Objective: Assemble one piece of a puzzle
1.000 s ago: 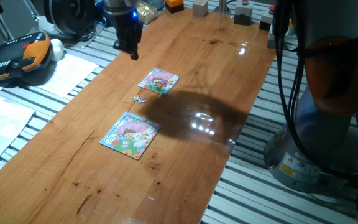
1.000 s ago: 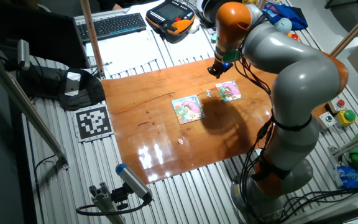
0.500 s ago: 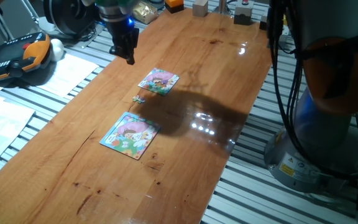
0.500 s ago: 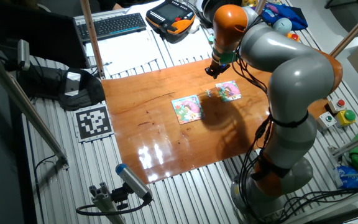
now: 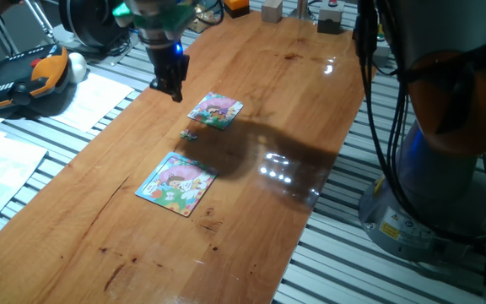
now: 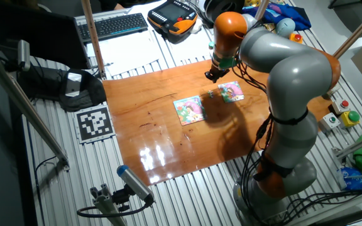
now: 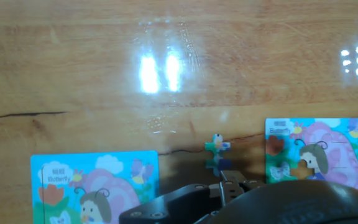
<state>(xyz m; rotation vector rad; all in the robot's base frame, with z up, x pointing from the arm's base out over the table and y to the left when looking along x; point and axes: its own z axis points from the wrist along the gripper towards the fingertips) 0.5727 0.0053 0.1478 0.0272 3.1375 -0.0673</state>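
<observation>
The piece (image 5: 189,133) lies flat on the wooden table between two puzzles; it also shows as a speck (image 6: 211,94) and as a small green and blue piece (image 7: 217,148). The puzzle (image 5: 216,110) (image 6: 232,91) (image 7: 316,155), the smaller pink, green and white one, has a piece-shaped gap left of its middle in the hand view. My gripper (image 5: 175,95) (image 6: 211,76) hangs above the table, left of the puzzle and beyond the piece, touching neither. Nothing shows between its dark fingers, and their gap is too small to read. In the hand view the hand's dark body and fingers show.
A larger blue-bordered puzzle (image 5: 176,182) (image 6: 190,109) (image 7: 95,186) lies nearer the front. An orange and black pendant (image 5: 24,78) and papers (image 5: 91,97) sit off the table's left edge. Small boxes (image 5: 272,10) stand at the far end. The arm's base (image 5: 445,169) is at the right.
My gripper has moved lower and a little toward the piece. The piece and both puzzles have stayed in place.
</observation>
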